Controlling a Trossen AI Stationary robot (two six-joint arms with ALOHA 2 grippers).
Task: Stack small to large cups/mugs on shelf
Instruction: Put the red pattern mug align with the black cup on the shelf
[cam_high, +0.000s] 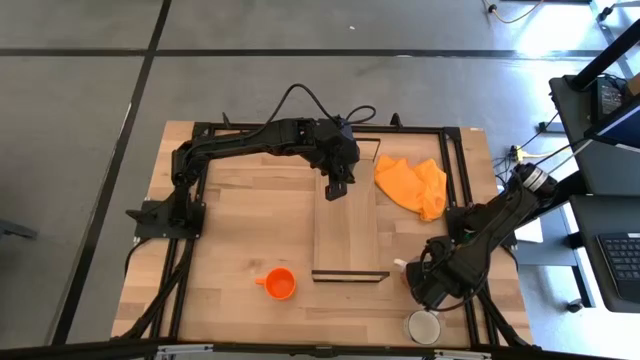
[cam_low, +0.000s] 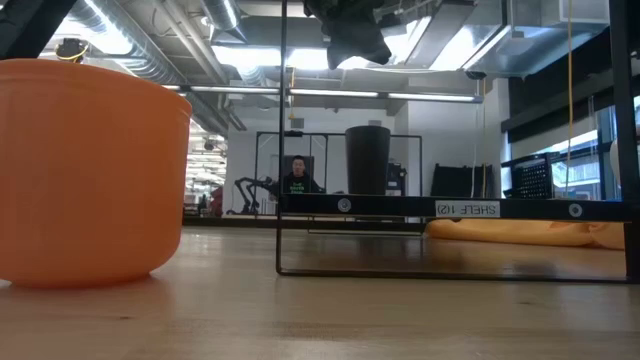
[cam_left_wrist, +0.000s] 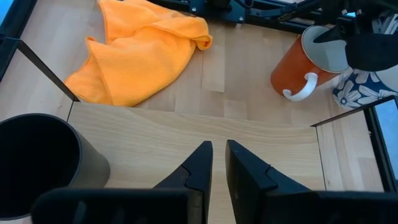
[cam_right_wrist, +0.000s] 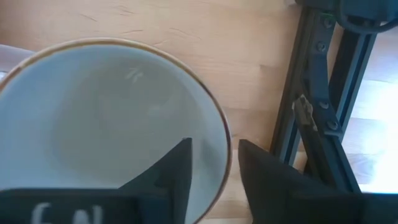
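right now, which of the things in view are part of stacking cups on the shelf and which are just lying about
for the job: black tumbler, orange cup, orange-red mug with white handle, floral mug, shelf

just lying about: orange cloth, keyboard on the side desk

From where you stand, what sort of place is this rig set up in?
Probably an industrial lab or workshop: exposed ducts and strip lights overhead, a bare concrete floor, and a desk with a keyboard beside the wooden table.
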